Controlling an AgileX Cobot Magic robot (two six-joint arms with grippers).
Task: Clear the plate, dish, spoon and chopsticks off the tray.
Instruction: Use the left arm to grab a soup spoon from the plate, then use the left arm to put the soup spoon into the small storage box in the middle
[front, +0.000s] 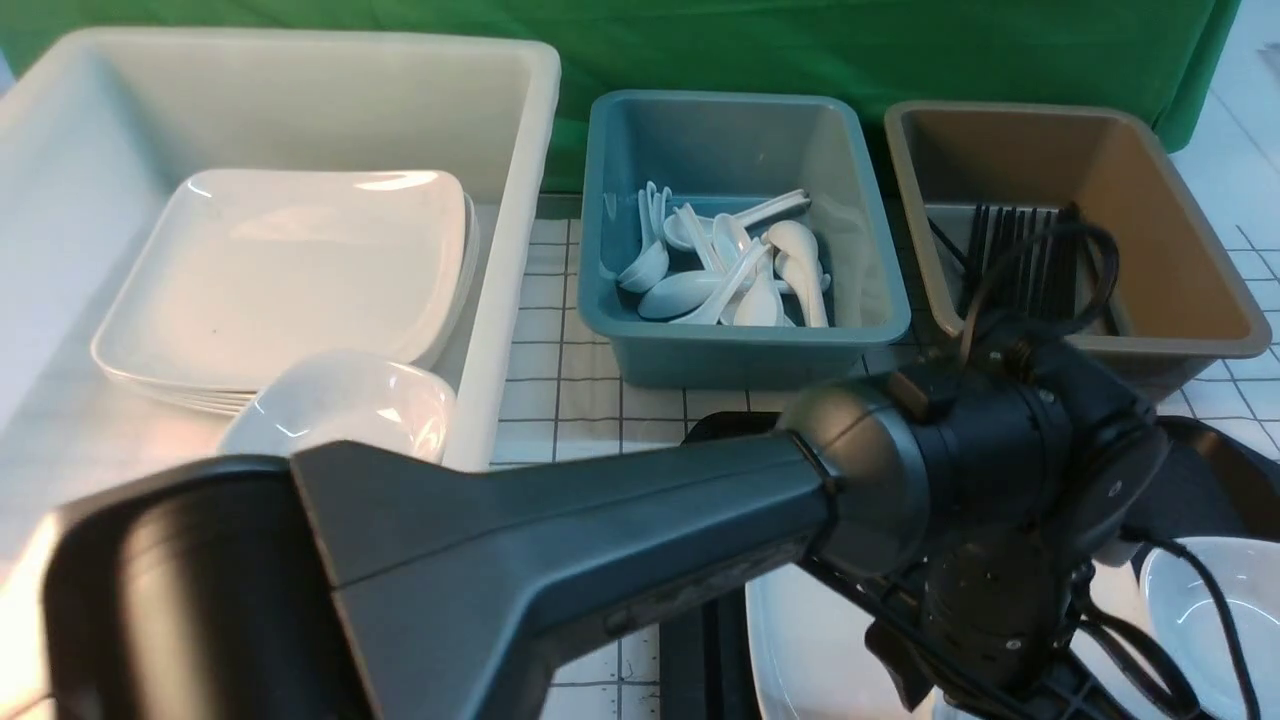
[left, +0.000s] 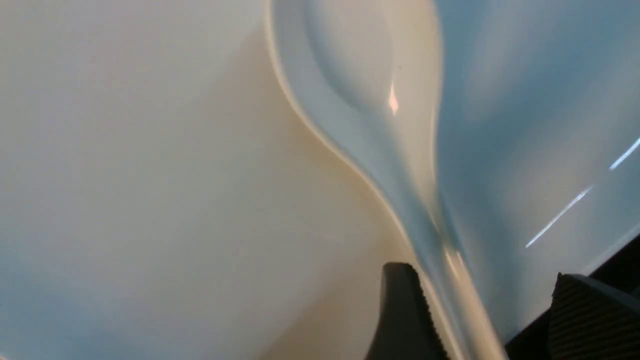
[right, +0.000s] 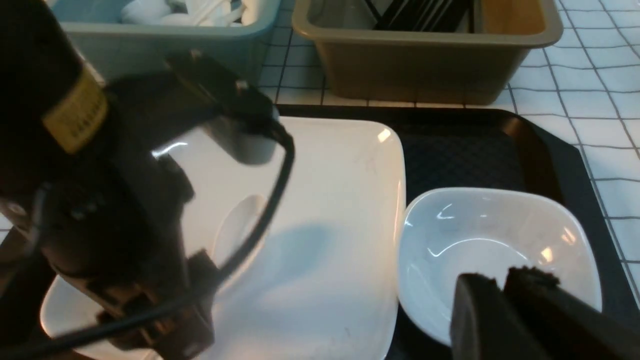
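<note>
- The left gripper (left: 492, 310) is reaching down over the plate (right: 320, 270), and its two fingers are standing open.
- The spoon (left: 415, 165) is lying on the plate, and its handle is running into the space between those fingers; the bowl of the spoon is pointing away from them.
- One finger is sitting right beside the handle; whether it is touching, I cannot tell. The other is standing farther off, with a clear gap showing.
- The spoon is facing hollow side up, and its bowl is lying out beyond the fingertips.
- The plate is resting on the black tray (right: 460, 155), and the left arm (front: 640, 540) is covering much of both in the front view.
- The dish (right: 480, 250) is sitting on the tray just beside the plate, on the robot's right.
- The right gripper (right: 502, 290) is showing in front of the dish in its own wrist view, its fingertips close together; whether they are fully closed, I cannot tell.
- Beyond the tray, a blue tub (front: 740, 355) is holding white spoons (front: 730, 265), and a brown tub (front: 1180, 250) is holding black utensils (front: 1020, 255).
- On the robot's left, a white bin (front: 510, 240) is holding a stack of white plates (front: 285, 275) and a white bowl (front: 345, 405) that is overlapping the stack's near edge in the front view.
</note>
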